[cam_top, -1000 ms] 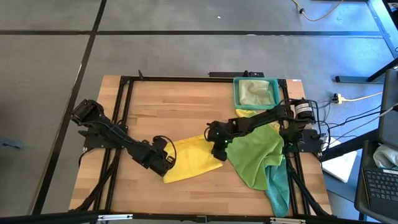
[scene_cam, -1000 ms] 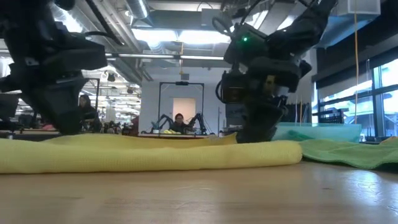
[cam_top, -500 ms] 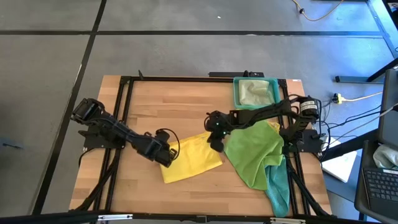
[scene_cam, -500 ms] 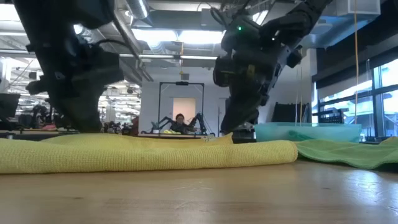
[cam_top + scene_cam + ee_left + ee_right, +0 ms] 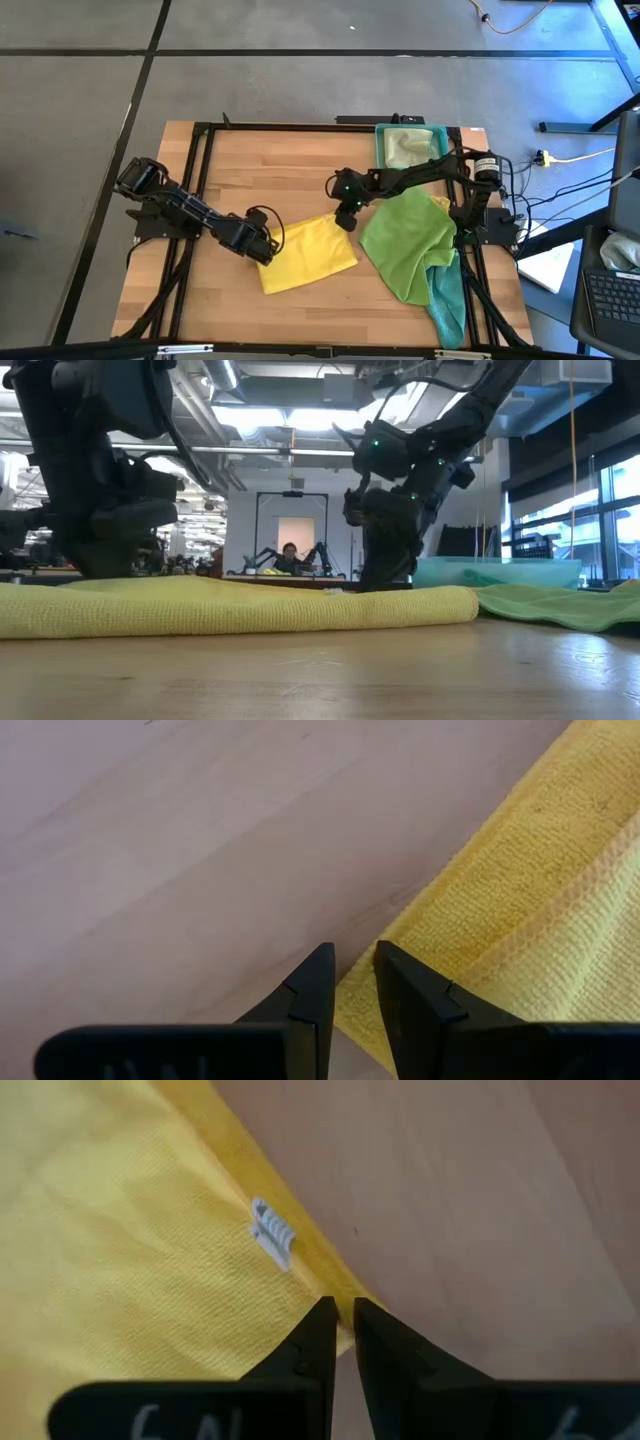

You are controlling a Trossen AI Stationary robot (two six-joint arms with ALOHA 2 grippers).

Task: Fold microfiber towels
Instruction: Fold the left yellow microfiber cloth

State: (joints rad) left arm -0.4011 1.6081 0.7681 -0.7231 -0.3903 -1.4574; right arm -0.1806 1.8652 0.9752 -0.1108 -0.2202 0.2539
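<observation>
A folded yellow towel (image 5: 305, 255) lies flat on the wooden table; in the low view it is a long low roll (image 5: 240, 610). My left gripper (image 5: 262, 247) is down at its left edge, fingers shut on the cloth (image 5: 352, 995). My right gripper (image 5: 347, 218) is down at its far right corner, shut on it (image 5: 345, 1330). A bright green towel (image 5: 405, 245) lies crumpled to the right, over a teal towel (image 5: 450, 300) that hangs off the near edge. A second yellow towel (image 5: 440, 203) peeks out beneath the green one. A pale olive towel (image 5: 408, 150) lies in the tray. My left gripper pinches the yellow towel's left edge (image 5: 375, 1020) between its two fingers, slanting down from the table's left. How many layers I cannot tell. The towel lies slack on the table. My right gripper pinches the towel's far right corner (image 5: 340, 1295), close to a small grey label (image 5: 272, 1235), coming down from the far right. The corner stays on the table.
A teal plastic tray (image 5: 382, 150) stands at the far right. A black frame (image 5: 200, 200) runs along the table's edges. Bare wood lies at the far left and along the near edge. A person (image 5: 289, 555) sits far back in the room.
Both grippers have gone a little toward the table's far edge. My right gripper went from the towel's right side to its far right corner, and my left gripper went up along the left edge. The yellow towel stays flat on the table.
</observation>
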